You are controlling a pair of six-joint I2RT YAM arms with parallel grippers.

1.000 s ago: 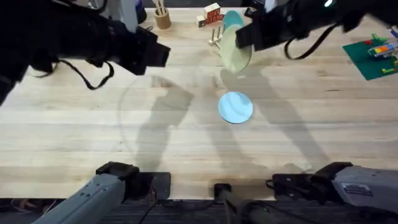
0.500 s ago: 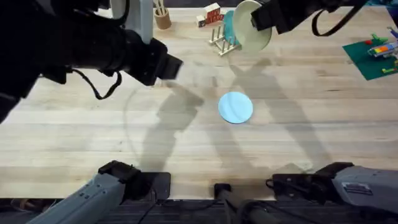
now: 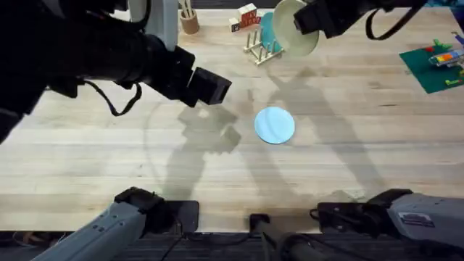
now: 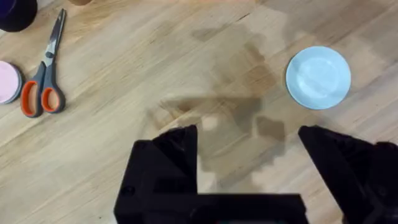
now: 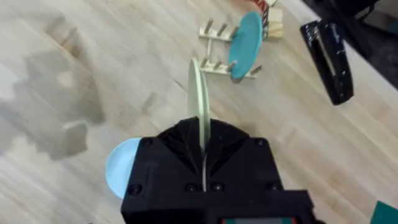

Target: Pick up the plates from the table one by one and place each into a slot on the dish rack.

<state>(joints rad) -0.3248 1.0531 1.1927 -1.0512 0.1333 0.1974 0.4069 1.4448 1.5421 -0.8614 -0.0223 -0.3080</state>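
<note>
My right gripper [image 5: 202,163] is shut on the pale cream-yellow plate [image 5: 199,102], holding it on edge in the air. In the overhead view that plate [image 3: 292,30] hangs just right of the dish rack [image 3: 257,49], whose pegs hold a darker teal plate [image 3: 267,29] upright. From the right wrist, the rack [image 5: 219,62] lies beyond the held plate's edge. The light blue plate [image 3: 275,125] lies flat mid-table. My left gripper [image 3: 212,85] hovers above the table to the left of it, open and holding nothing; its wrist view shows the blue plate [image 4: 318,78] ahead.
Orange-handled scissors [image 4: 43,74] and a small pink dish [image 4: 7,82] lie on the left part of the table. A wooden pencil cup [image 3: 189,20] and red-and-white blocks [image 3: 246,16] stand at the back. A green baseplate with bricks [image 3: 433,64] is far right. A black device [image 5: 329,53] lies beyond the rack.
The right gripper has carried the cream plate up and back to the rack's right side. The left gripper has moved right, toward the table's middle.
</note>
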